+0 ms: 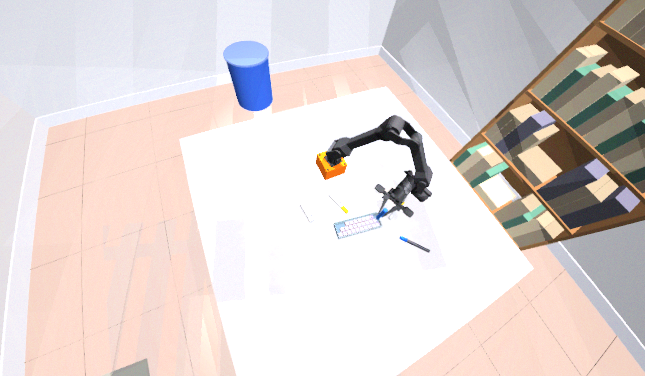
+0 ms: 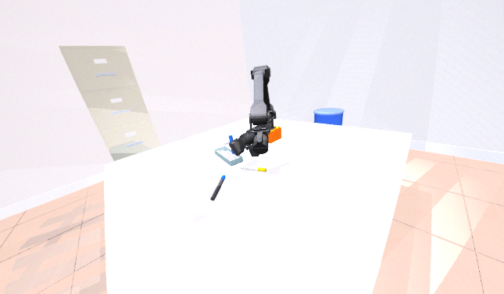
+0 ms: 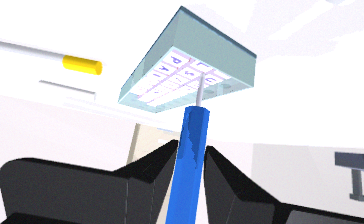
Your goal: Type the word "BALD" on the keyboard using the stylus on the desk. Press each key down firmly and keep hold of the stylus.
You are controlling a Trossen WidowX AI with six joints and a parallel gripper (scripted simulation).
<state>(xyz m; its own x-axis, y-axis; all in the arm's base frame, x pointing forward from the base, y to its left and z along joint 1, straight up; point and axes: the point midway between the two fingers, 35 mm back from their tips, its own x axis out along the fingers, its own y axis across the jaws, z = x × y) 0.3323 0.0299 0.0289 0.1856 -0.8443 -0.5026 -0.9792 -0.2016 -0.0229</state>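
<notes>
The keyboard [image 1: 358, 226] [image 2: 235, 161] [image 3: 214, 42] is a small pale teal tray with white lettered keys. My gripper [image 1: 384, 211] [image 3: 191, 148] is shut on the blue stylus [image 1: 382, 214] [image 2: 230, 139] [image 3: 197, 122], at the keyboard's right end in the top view. In the wrist view the thin grey tip points at the keys near the S and the G. Whether the tip touches a key cannot be told. Some keys are washed out by glare. In the exterior view the fingertips are hidden by the gripper body.
A white pen with a yellow cap [image 1: 344, 209] [image 3: 82, 65] lies beside the keyboard. Another yellow-capped pen [image 2: 261, 170] lies below the arm. A black pen with a blue end [image 1: 415, 244] [image 2: 217, 188] lies off the keyboard's right end. The orange block [image 1: 331, 168] [image 2: 275, 134] is near the arm's base.
</notes>
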